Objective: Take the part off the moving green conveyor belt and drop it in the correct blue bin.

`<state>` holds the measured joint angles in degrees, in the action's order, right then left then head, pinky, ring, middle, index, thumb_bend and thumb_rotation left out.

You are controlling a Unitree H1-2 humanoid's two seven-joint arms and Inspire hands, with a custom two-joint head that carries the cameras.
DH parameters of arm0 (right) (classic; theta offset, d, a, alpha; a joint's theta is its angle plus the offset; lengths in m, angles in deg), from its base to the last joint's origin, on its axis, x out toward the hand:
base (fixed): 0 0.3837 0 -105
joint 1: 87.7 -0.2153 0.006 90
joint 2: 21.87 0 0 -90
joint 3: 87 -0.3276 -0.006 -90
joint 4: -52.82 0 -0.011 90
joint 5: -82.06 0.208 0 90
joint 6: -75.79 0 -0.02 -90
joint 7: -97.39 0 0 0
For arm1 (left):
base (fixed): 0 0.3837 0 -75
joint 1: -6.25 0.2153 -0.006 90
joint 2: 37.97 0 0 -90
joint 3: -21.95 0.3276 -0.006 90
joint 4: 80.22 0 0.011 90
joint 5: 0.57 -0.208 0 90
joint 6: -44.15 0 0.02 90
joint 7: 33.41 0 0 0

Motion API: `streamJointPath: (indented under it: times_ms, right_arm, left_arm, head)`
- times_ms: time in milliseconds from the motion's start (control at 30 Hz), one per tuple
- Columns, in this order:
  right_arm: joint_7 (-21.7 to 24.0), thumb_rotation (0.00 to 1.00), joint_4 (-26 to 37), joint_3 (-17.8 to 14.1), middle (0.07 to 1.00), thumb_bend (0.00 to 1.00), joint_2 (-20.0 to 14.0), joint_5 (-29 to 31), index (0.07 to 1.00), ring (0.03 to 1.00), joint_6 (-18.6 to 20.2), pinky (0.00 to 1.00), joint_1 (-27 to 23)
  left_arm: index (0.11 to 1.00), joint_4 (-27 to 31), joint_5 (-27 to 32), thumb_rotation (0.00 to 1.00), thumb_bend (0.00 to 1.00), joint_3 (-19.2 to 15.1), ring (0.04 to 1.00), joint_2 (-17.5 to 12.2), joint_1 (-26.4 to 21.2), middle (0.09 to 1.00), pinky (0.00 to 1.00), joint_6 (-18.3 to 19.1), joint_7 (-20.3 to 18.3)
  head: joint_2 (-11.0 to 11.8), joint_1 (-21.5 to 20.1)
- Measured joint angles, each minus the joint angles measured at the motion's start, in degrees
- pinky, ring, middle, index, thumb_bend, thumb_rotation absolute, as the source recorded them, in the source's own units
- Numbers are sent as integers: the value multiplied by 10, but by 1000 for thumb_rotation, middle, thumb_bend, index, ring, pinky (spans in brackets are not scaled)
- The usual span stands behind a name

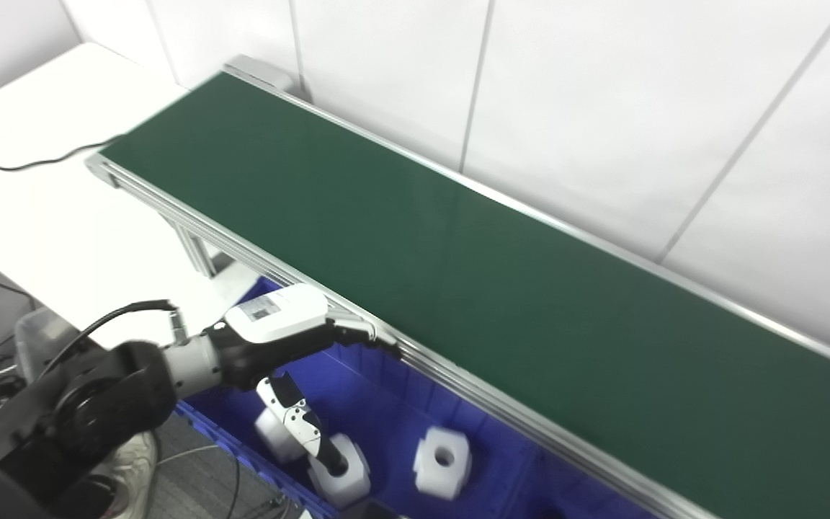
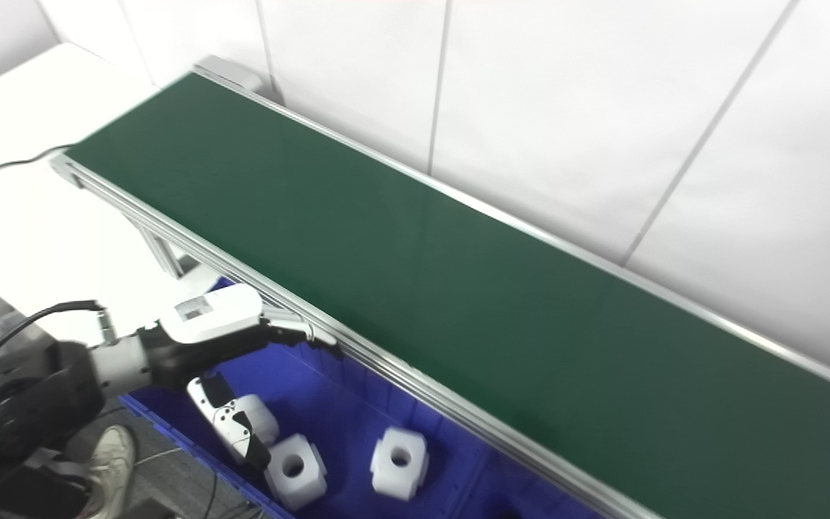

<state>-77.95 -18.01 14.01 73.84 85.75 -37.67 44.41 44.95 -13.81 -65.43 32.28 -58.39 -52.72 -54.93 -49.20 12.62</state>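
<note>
Left eye view puts the left hand's fingers point(image 1: 361, 333) stretched toward the near aluminium rail point(image 1: 458, 382) of the conveyor, their tips lying at its edge, while the thumb point(image 1: 300, 425) hangs down apart from them into the bin below. Nothing sits between fingers and thumb, so the left hand point(image 1: 292, 339) is spread and empty, its white back plate facing up. Behind it, the wrist runs back to a dark forearm that enters from the lower left corner, with a black cable point(image 1: 109, 317) looping off it.

Directly under the hand lies the blue bin point(image 1: 386, 404), tucked below the conveyor's near side. Three white parts rest on its floor. One white part with a centre hole point(image 1: 346, 472) sits just at the thumb's tip; whether the thumb touches it cannot be told. A second holed part point(image 1: 444, 461) lies a little to the right, apart from the first. A third white part point(image 1: 274, 432) is half hidden behind the thumb.

Beyond the rail, the green belt point(image 1: 458, 274) runs diagonally from upper left to lower right, and no part shows on it. A white table point(image 1: 47, 209) stands left of the conveyor, and a white panelled wall point(image 1: 602, 108) rises behind it. The right hand does not appear in either view.
</note>
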Motion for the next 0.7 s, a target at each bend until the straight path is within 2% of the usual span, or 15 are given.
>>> streamJointPath:
  times_ms: [33,67,100,133,167,200,233,267,300,333,400,433,467,600,700]
  right_arm:
    - [-1,1000,1,1,1000,982,6,-8,1000,1000,1,1000,0]
    - [-2,1000,3,2,1000,979,12,-17,1000,1000,2,1000,1]
    - [-5,1000,13,4,1000,978,23,-31,1000,1000,6,1000,4]
    - [-8,1000,23,6,1000,958,32,-44,1000,999,7,1000,9]
    - [-11,1000,34,9,999,947,43,-56,1000,994,7,1000,15]
    - [-13,1000,39,14,994,933,54,-67,1000,982,8,999,18]
    - [-13,1000,40,19,993,932,63,-79,1000,981,9,999,18]
    - [-13,1000,41,25,986,929,68,-88,1000,976,13,992,17]
    - [-13,1000,45,29,983,927,73,-98,1000,973,19,988,17]
    - [-13,1000,51,32,973,929,78,-108,1000,968,26,984,17]
    - [-14,987,63,38,968,937,85,-125,1000,971,42,994,17]
    - [-16,986,67,43,968,937,90,-133,1000,972,50,995,18]
    - [-17,968,69,50,980,950,97,-137,1000,988,57,998,17]
    - [-22,968,68,71,994,973,121,-152,1000,1000,74,1000,16]
    - [-35,988,66,71,994,981,125,-167,1000,999,75,1000,16]
  left_arm:
    - [939,18,38,775,958,2,908,16,9,934,793,15,1]
    - [959,34,73,778,931,3,923,32,16,945,825,29,8]
    - [970,57,112,780,917,4,931,58,27,950,842,46,19]
    - [988,78,145,803,954,5,959,88,35,973,912,58,34]
    - [995,89,165,827,967,5,975,116,39,985,938,63,44]
    - [999,88,178,871,968,8,992,146,41,995,942,65,53]
    - [999,76,178,875,968,11,994,167,42,996,943,65,60]
    - [1000,54,177,884,942,12,997,182,43,998,971,63,66]
    - [1000,29,176,889,929,14,999,192,43,999,985,61,68]
    - [1000,4,175,893,900,15,1000,197,44,1000,994,55,68]
    - [1000,-42,172,867,891,18,1000,197,43,1000,1000,41,65]
    - [1000,-70,170,865,891,17,1000,195,41,1000,1000,26,64]
    - [1000,-87,169,868,877,15,1000,192,37,1000,998,20,62]
    - [1000,-124,165,879,897,2,1000,156,15,1000,1000,3,45]
    - [1000,-139,165,905,877,-2,1000,136,-8,1000,1000,-12,37]
  head:
    - [0,0]
    - [-2,-7]
    - [-12,-51]
    - [-12,-51]
    - [-20,-99]
    - [-26,-142]
    - [-27,-143]
    - [-32,-194]
    - [-32,-195]
    - [-33,-202]
    - [-34,-272]
    - [-34,-272]
    - [-33,-299]
    - [-24,-329]
    - [-15,-344]
